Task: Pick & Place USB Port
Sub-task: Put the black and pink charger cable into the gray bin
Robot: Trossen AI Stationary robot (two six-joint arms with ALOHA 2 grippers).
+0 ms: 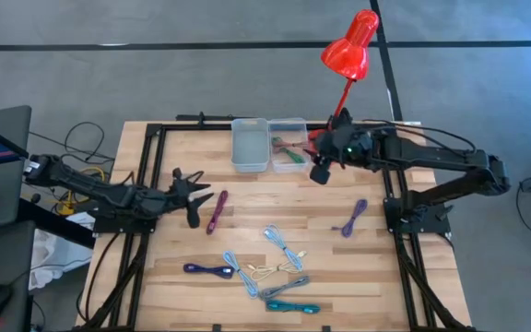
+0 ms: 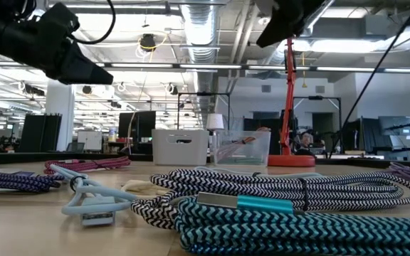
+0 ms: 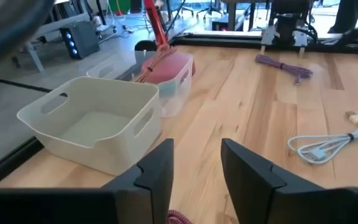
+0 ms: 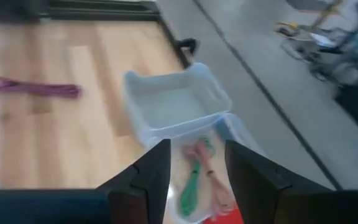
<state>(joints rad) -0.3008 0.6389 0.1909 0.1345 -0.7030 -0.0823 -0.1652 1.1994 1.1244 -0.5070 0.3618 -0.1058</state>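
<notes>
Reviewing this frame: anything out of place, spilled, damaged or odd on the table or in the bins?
Nothing stands out. The white bin looks empty, and the clear bin beside it holds a green and a pink cable. The remaining cables lie loose on the table, none hanging off. Both claws are open and empty: left claw by the maroon cable, right claw near the clear bin.

red lamp [image 1: 347, 48], white bin [image 1: 249, 146], magenta cable [image 1: 217, 211], purple cable [image 1: 350, 219].

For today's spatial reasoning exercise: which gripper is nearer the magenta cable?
Left. The left gripper is open right beside the magenta cable; the right gripper hangs open over the clear bin, well away.
</notes>
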